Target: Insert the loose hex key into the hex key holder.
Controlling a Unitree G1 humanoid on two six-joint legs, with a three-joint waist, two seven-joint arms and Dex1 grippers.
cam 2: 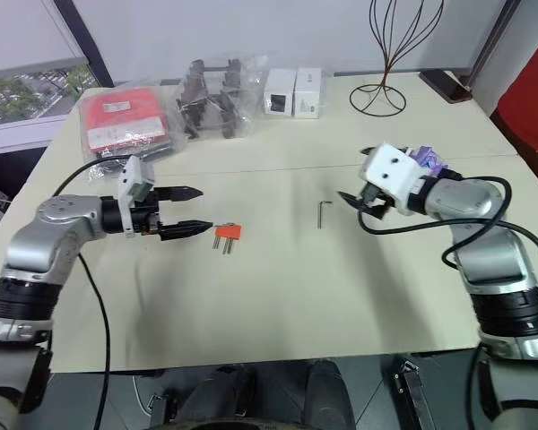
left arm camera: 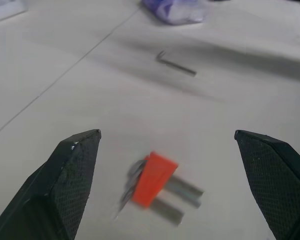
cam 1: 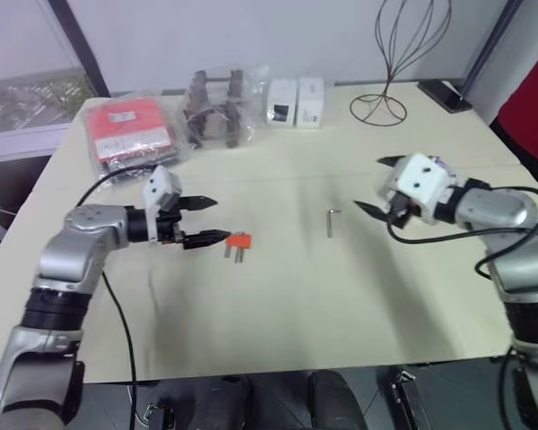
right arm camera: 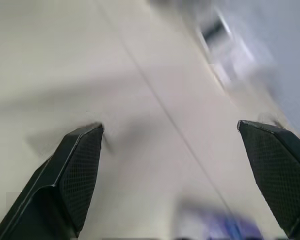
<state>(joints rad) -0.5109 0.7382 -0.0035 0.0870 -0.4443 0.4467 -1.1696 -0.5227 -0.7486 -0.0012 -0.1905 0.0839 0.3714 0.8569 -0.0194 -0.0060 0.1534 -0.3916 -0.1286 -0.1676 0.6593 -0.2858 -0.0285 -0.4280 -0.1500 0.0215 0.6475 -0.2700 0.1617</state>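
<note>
Two-armed insertion task, both claws empty. The loose hex key (cam 1: pixel 330 222) lies flat on the bare worktop (cam 1: pixel 278 305), near its middle, with its short bent leg at the far end; nothing touches it. The hex key holder (cam 1: pixel 238 243), a small orange-red block with a few grey keys protruding toward the robot, rests to the left of the key, apart from it. The left claw (cam 1: pixel 203 221) hangs level just beside the holder, fingers spread wide; in the left wrist view the block sits between the two black fingers (left arm camera: pixel 70 175), a placement that suits closing on it to steady it. The right claw (cam 1: pixel 379 186) hovers above the worktop to the right of the key, likewise spread and grasping nothing, its tips turned toward the key. Judged from this layout, the task is at its start: the key is not yet picked up, and its thin, flat-lying form will call for a low, precise pinch. A red packet (cam 1: pixel 125 133) and white boxes (cam 1: pixel 295 101) stand at the far edge.
</note>
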